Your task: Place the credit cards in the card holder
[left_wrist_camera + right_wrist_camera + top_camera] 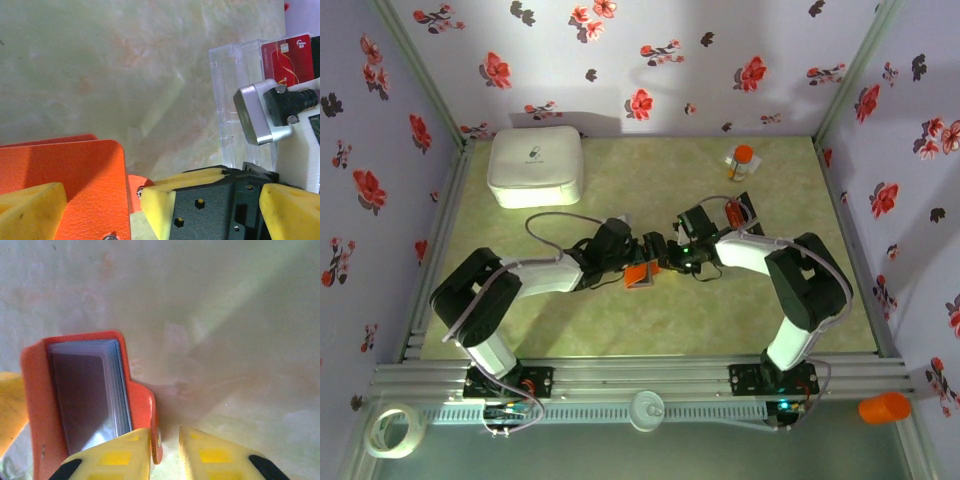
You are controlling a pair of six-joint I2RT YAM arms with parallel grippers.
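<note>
The orange card holder point(638, 276) lies at mid-table between both arms. In the right wrist view the card holder point(40, 405) shows its blue-grey pockets, and its snap tab point(152, 415) sits between the fingers of my right gripper point(165, 437). The tab rests against the left finger, with a gap to the other. My left gripper point(157, 200) stands wide open, with the holder's orange cover point(65, 180) by its left finger and the right gripper's tips between its fingers. A red credit card point(287, 60) lies in a clear plastic case point(232, 100).
A big white rounded box point(536, 165) stands at the back left. An orange-capped bottle point(741, 162) is at the back right. The cards' case point(740, 212) lies just behind the right arm. Flowered walls close in three sides.
</note>
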